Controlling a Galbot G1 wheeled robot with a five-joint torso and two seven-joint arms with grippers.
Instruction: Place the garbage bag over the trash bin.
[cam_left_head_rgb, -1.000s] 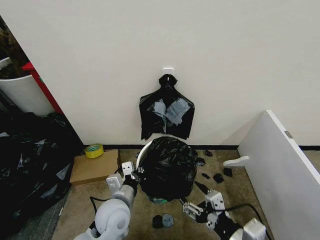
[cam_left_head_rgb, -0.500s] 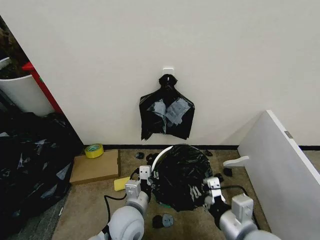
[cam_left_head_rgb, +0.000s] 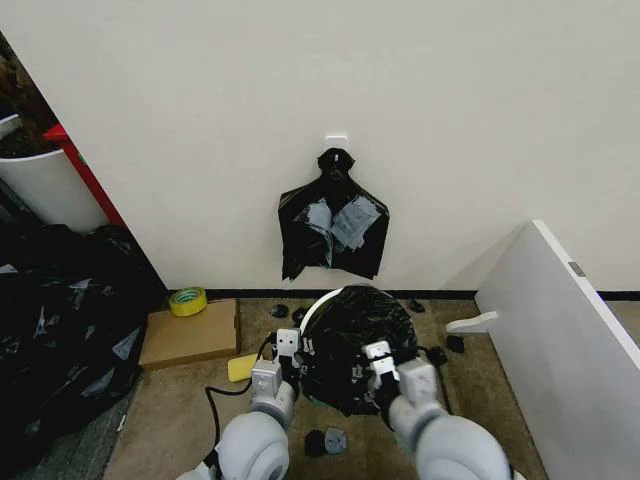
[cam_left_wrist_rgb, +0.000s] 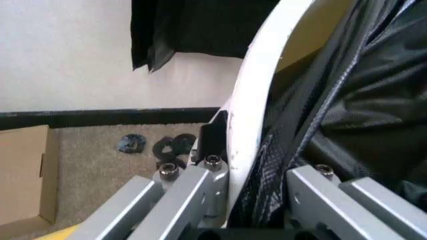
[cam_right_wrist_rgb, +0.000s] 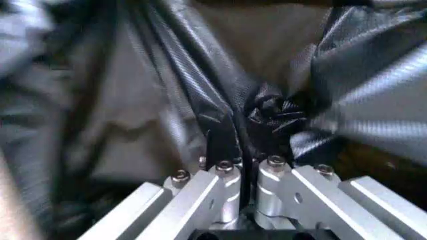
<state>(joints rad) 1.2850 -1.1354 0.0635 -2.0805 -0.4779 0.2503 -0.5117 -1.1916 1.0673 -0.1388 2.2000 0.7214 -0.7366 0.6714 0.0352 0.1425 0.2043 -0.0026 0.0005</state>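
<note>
Garbage bag (cam_left_head_rgb: 352, 345) is draped over most of the trash bin (cam_left_head_rgb: 312, 313) on the carpet near the wall, with only the left arc of the white rim exposed. Left gripper (cam_left_wrist_rgb: 247, 175) sits at the bin's left side, fingers spread, straddling the rim with bag film between them. Right gripper (cam_right_wrist_rgb: 243, 167) is at the near right of the bin, fingers pinched tight on a gathered fold of the bag.

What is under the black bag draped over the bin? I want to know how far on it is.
Under the garbage bag the trash bin's white rim shows on its left; the body is covered. Left gripper straddles rim and plastic, right gripper pinches the plastic.
</note>
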